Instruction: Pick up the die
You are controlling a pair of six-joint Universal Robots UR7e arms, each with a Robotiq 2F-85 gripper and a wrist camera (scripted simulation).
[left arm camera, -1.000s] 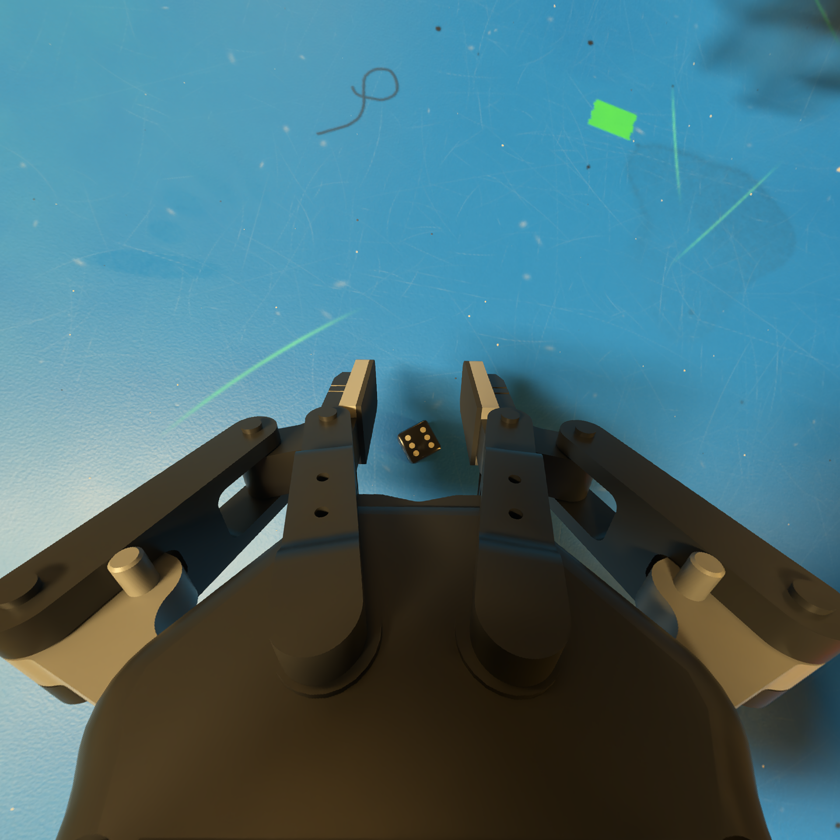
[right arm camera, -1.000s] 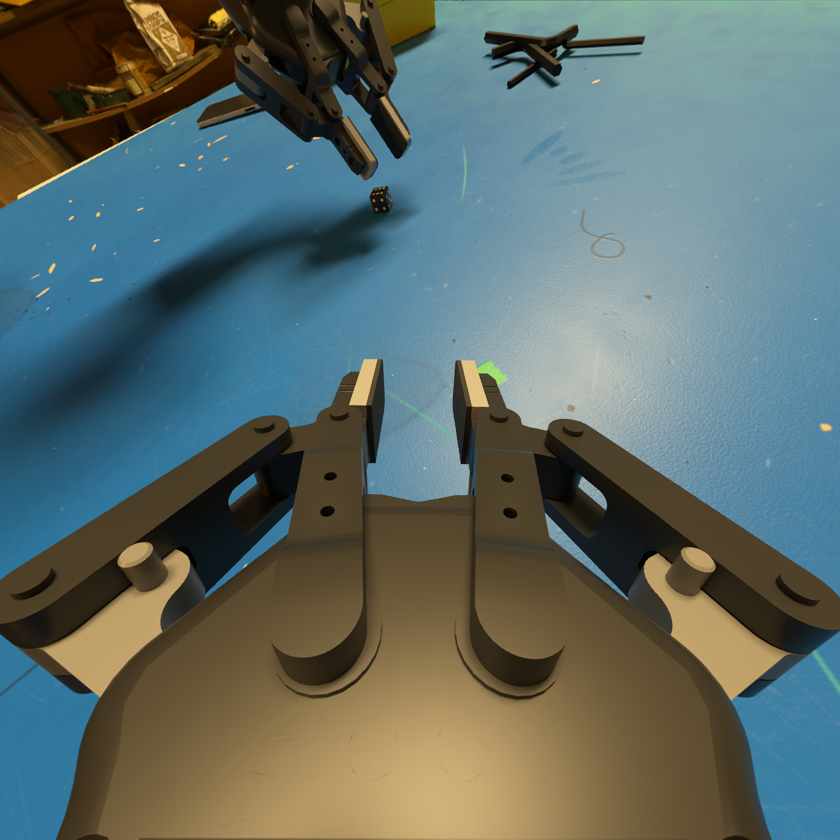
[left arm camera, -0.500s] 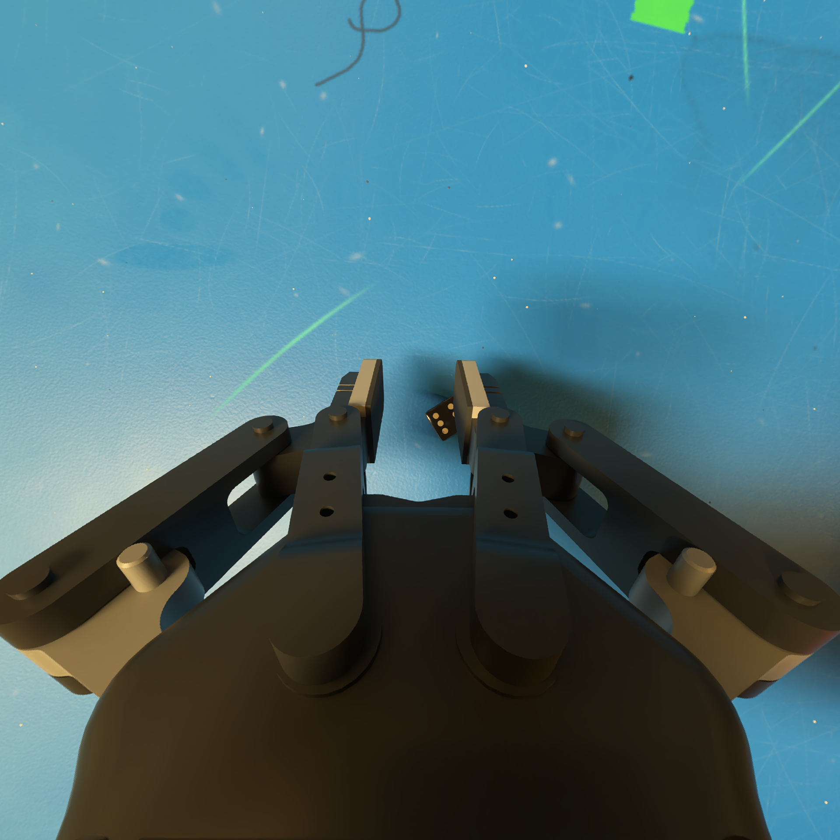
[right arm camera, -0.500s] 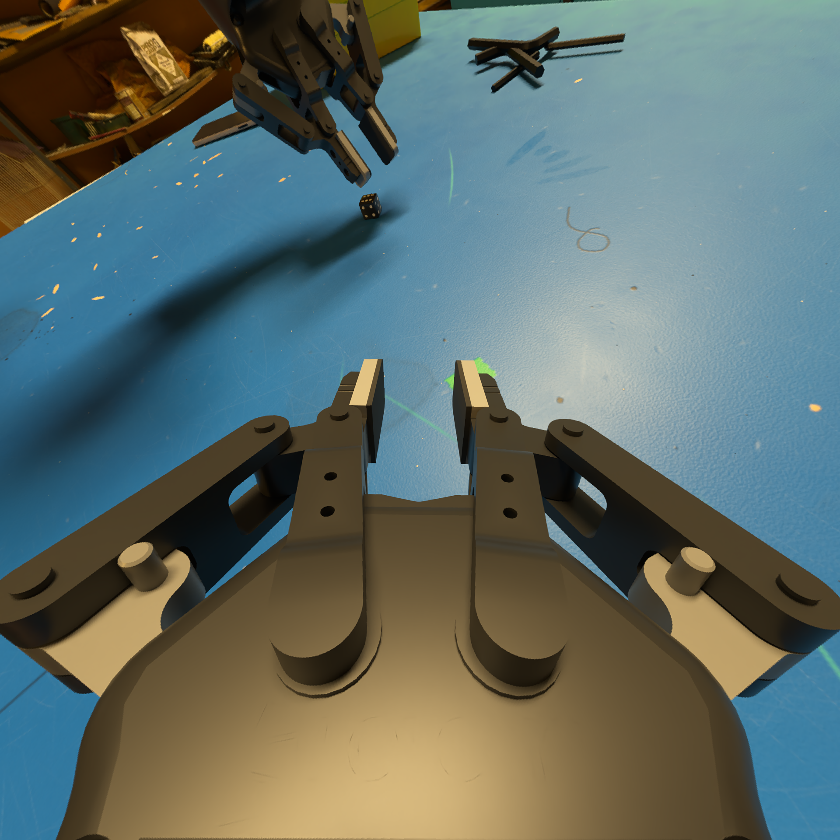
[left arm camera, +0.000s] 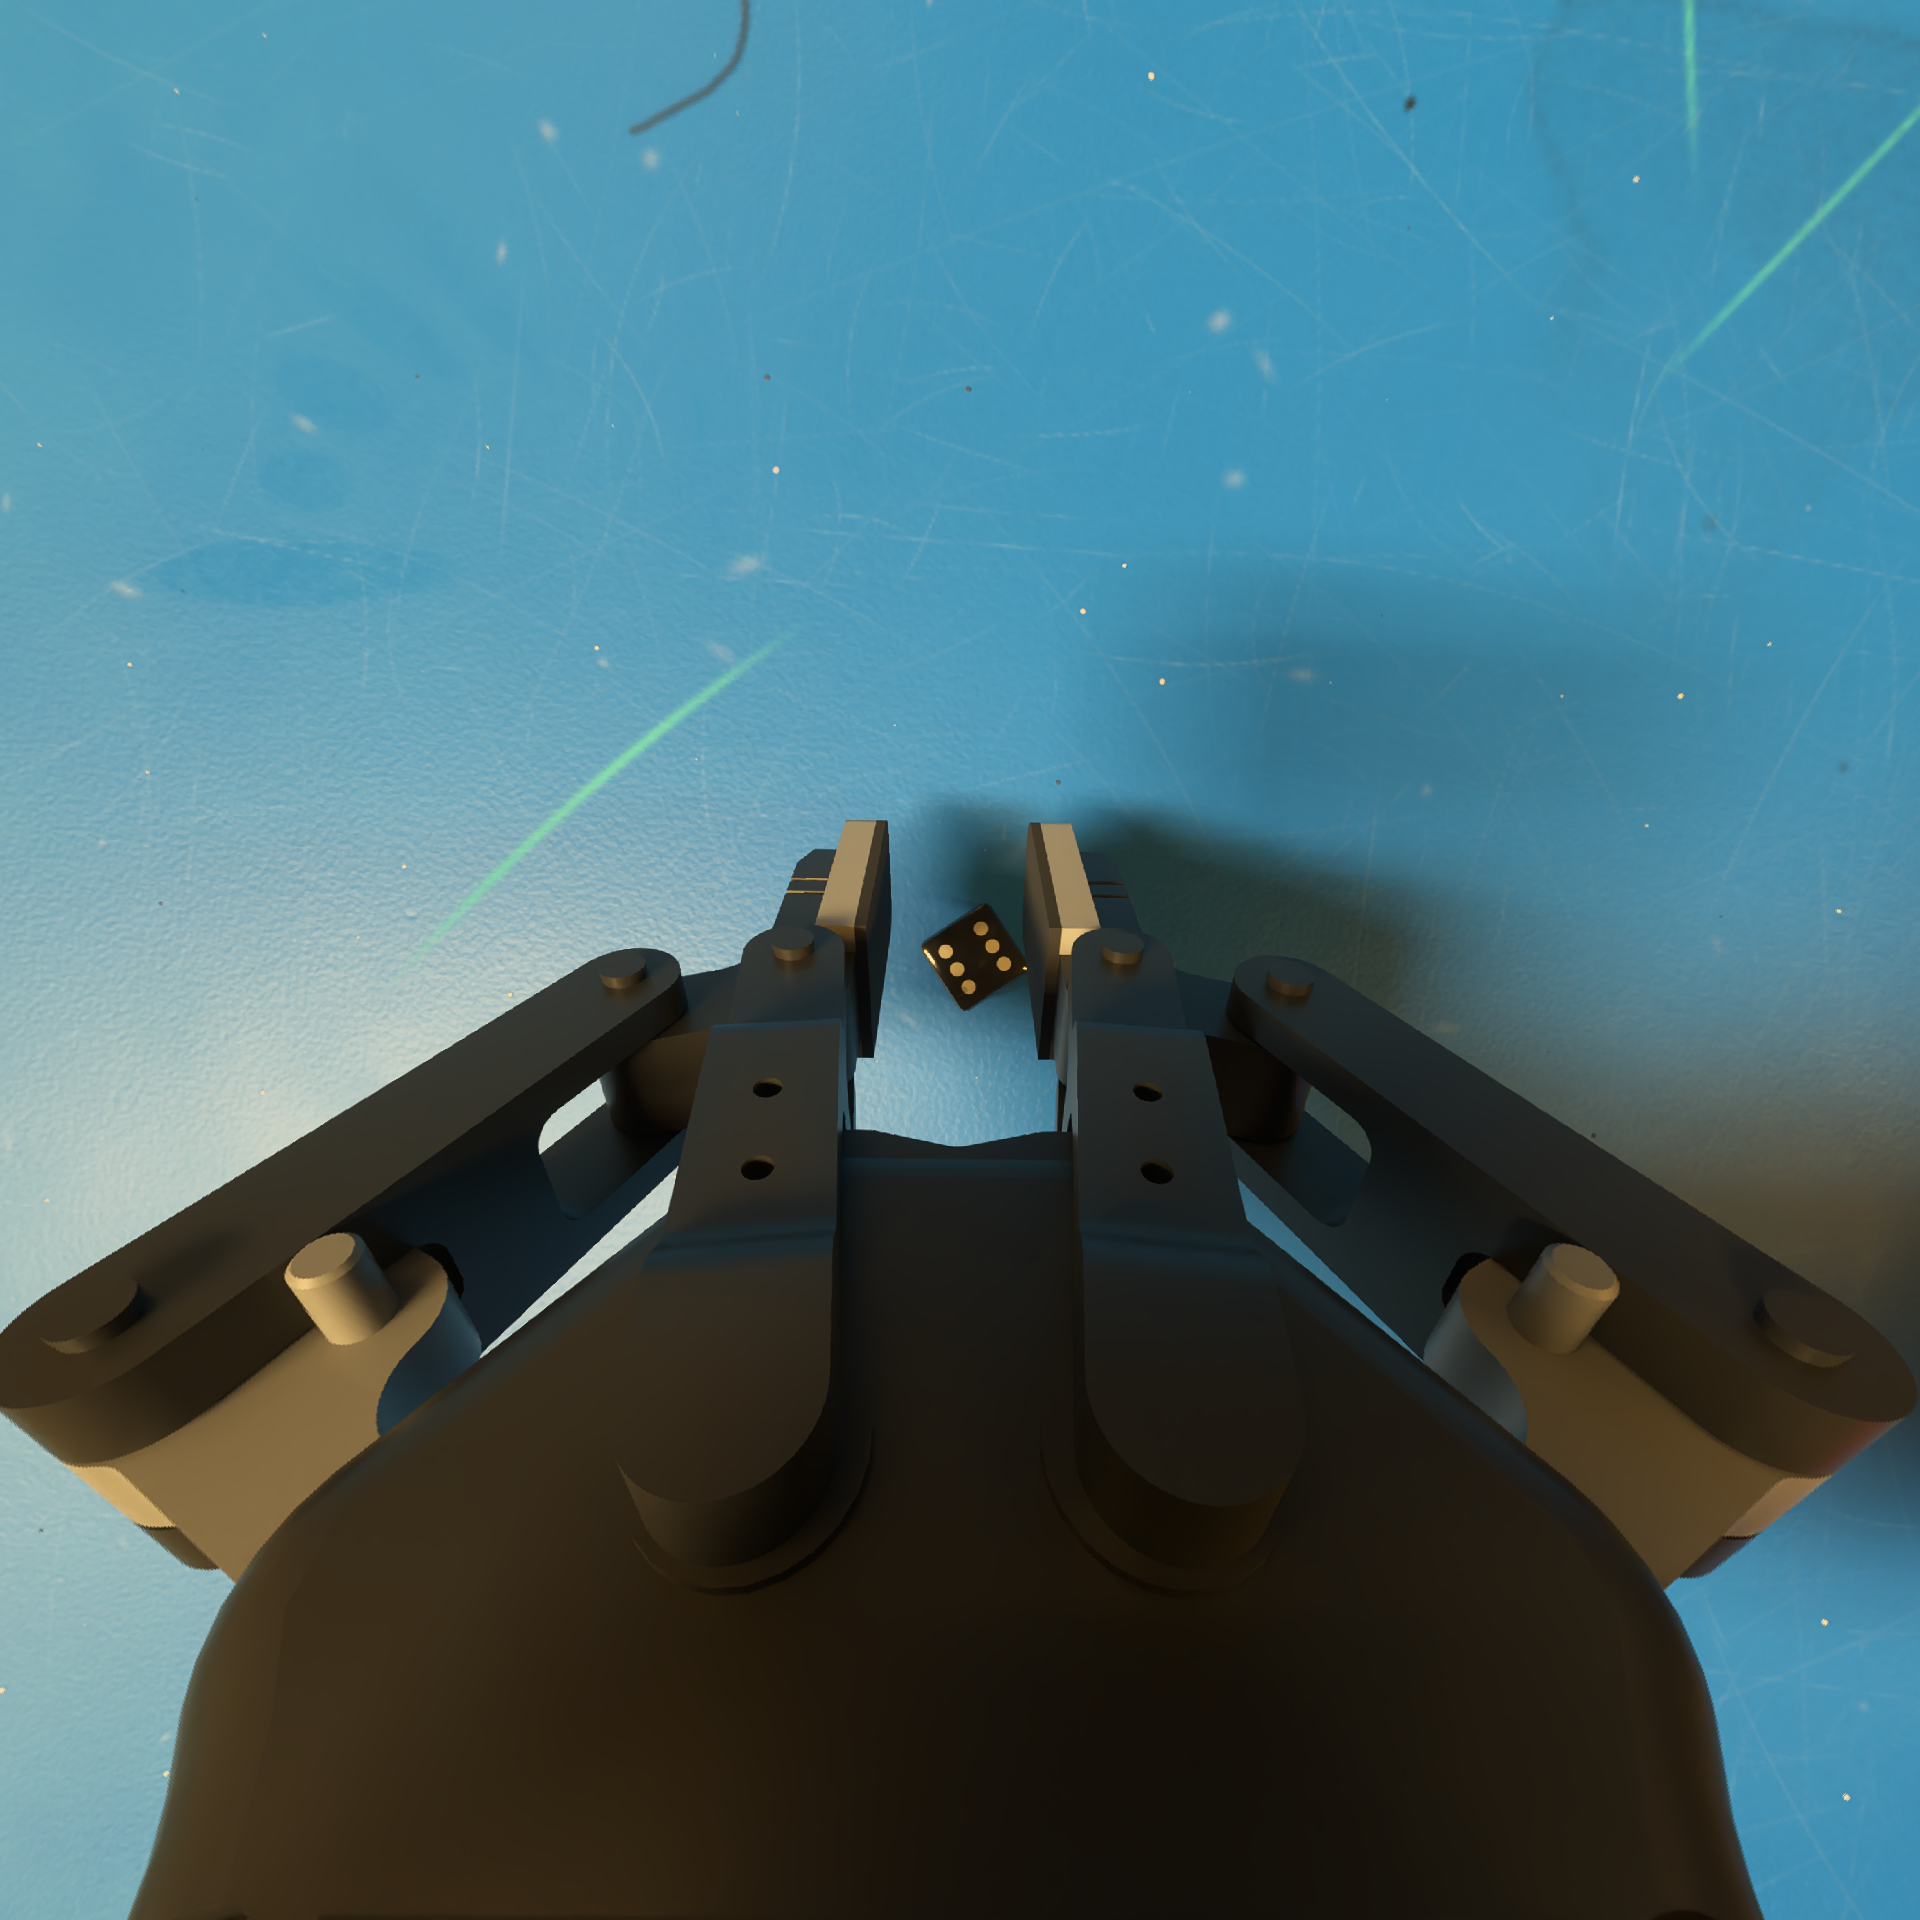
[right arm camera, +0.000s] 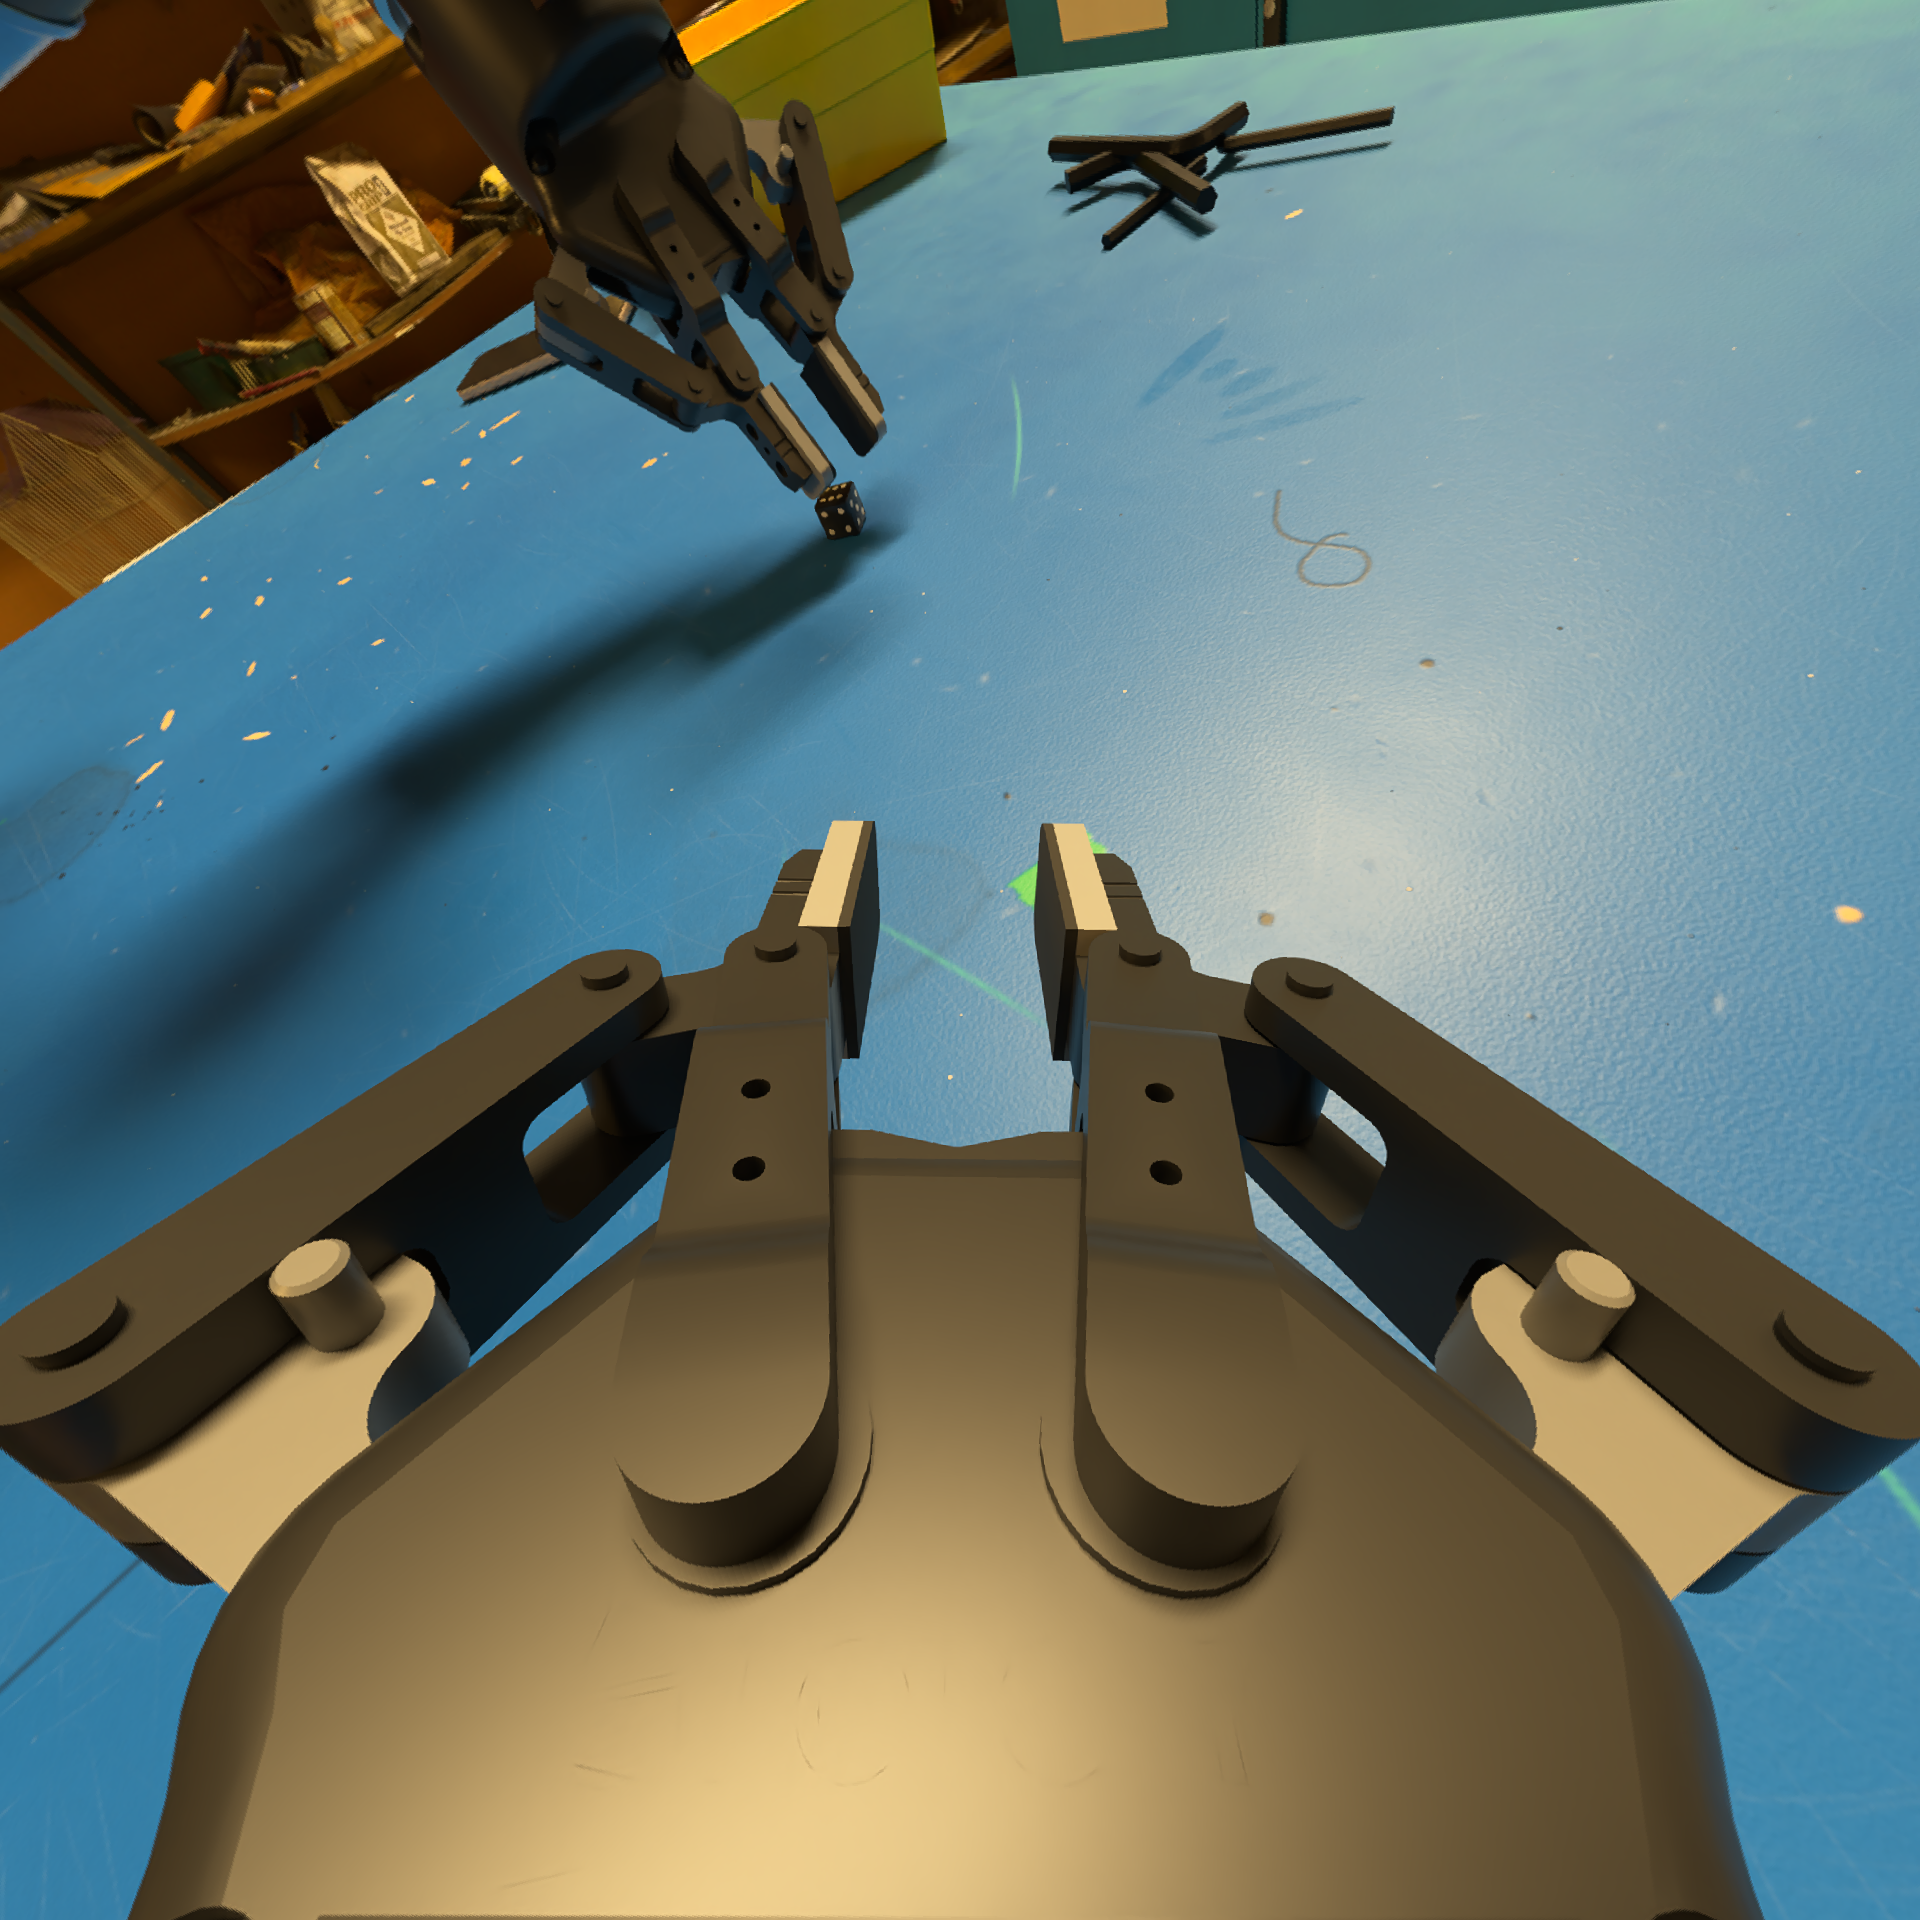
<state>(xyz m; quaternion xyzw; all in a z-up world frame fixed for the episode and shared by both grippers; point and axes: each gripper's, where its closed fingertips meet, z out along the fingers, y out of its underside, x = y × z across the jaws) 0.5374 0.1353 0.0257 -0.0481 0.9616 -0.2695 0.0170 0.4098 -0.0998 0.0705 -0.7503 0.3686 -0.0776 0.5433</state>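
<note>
A small black die [left arm camera: 972,956] with pale pips lies on the blue table, between the fingers of my left gripper [left arm camera: 958,883], close to the right finger. The left gripper is open and low over the table. In the right wrist view the die [right arm camera: 840,510] sits in the upper middle, slightly left of centre, just under the left gripper's [right arm camera: 831,447] fingertips. My right gripper [right arm camera: 958,883] is open and empty, hovering over the table nearer the camera, well away from the die.
A green tape patch [right arm camera: 1029,881] lies just beyond the right gripper's fingers. Black sticks [right arm camera: 1174,166] lie at the far side, a yellow box [right arm camera: 831,73] at the far edge. Shelves with clutter [right arm camera: 260,239] stand past the table's left edge.
The left gripper has come down lower over the table, and the die now sits between its fingers instead of partly behind the right finger. The right gripper stays open.
</note>
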